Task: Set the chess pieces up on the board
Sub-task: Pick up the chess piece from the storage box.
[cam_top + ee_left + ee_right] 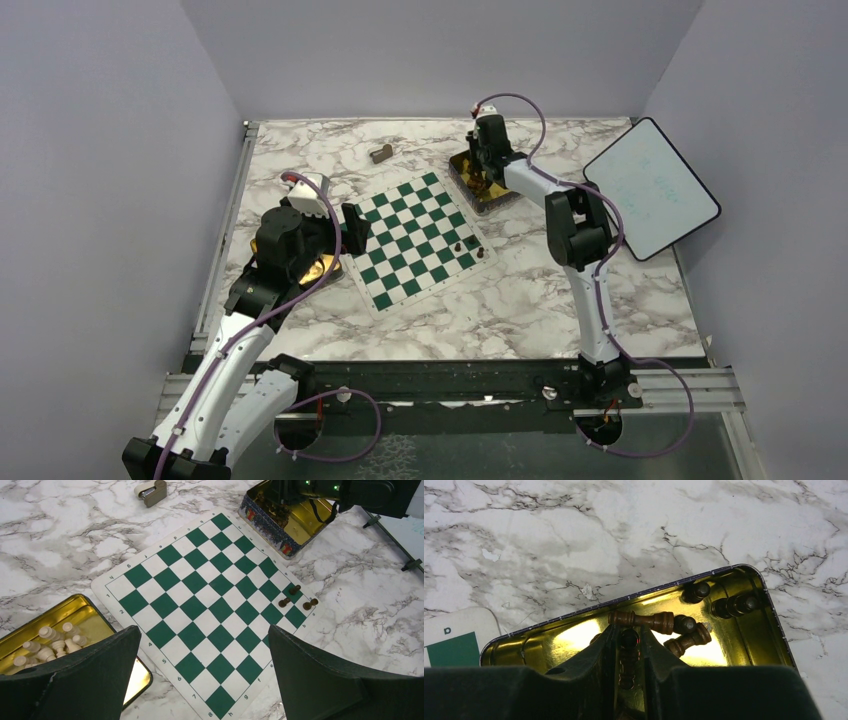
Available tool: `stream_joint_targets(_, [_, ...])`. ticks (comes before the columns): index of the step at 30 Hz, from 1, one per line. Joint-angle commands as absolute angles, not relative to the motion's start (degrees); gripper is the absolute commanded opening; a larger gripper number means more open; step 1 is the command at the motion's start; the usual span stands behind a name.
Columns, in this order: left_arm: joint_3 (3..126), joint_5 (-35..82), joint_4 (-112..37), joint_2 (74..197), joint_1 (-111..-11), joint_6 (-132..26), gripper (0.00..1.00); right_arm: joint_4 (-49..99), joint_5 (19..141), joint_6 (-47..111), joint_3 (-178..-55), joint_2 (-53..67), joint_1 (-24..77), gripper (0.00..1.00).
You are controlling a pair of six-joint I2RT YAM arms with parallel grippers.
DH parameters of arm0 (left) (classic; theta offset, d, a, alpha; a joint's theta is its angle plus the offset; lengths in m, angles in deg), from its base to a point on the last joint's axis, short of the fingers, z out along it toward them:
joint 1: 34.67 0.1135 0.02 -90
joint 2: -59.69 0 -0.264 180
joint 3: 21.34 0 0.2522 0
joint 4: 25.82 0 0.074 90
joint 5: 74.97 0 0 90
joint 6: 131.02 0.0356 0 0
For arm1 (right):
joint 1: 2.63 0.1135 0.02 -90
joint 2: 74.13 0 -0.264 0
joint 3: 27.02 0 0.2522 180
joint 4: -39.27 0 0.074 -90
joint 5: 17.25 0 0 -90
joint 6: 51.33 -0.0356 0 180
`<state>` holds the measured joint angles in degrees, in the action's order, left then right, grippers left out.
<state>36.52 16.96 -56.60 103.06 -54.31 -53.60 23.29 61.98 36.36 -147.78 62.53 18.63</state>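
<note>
Pinching a dark chess piece (628, 655), long axis running up the wrist frame between its jaws, the right gripper (628, 632) sits in the gold tin (769, 615) at the top view's upper right, board (415, 240) lying down-left of it, left gripper (202, 630) spread wide beside the board's left edge.

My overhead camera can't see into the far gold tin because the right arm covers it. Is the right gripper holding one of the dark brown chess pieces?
Observer: Yes. The right wrist view shows the right gripper shut on a dark brown chess piece inside the square gold metal tin.
Operator: Anything else in there?
Observer: Several more dark brown pieces lie loose on its floor.
Operator: And on the left side?
Observer: A second gold tin holds pale cream chess pieces, seen past the open left gripper.
</note>
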Motion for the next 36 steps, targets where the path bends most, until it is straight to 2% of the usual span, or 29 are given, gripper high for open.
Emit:
stream_joint_targets(1, [36.0, 17.0, -56.1, 102.6, -54.6, -53.2, 0.99, 22.6, 63.1, 36.0, -149.6, 64.7, 18.2, 0.25])
stream_joint_targets(11, [36.0, 17.0, -56.1, 102.7, -54.6, -53.2, 0.99, 22.3, 63.1, 37.0, -149.9, 63.3, 18.1, 0.16])
stream_joint_targets(22, [36.1, 17.1, -56.1, 102.8, -54.6, -53.2, 0.99, 20.9, 62.5, 40.0, -149.3, 58.1, 18.1, 0.16])
stream_joint_targets(36, [36.0, 17.2, -56.0, 102.8, -54.6, -53.4, 0.99, 22.7, 63.4, 39.5, -139.0, 48.2, 18.1, 0.15])
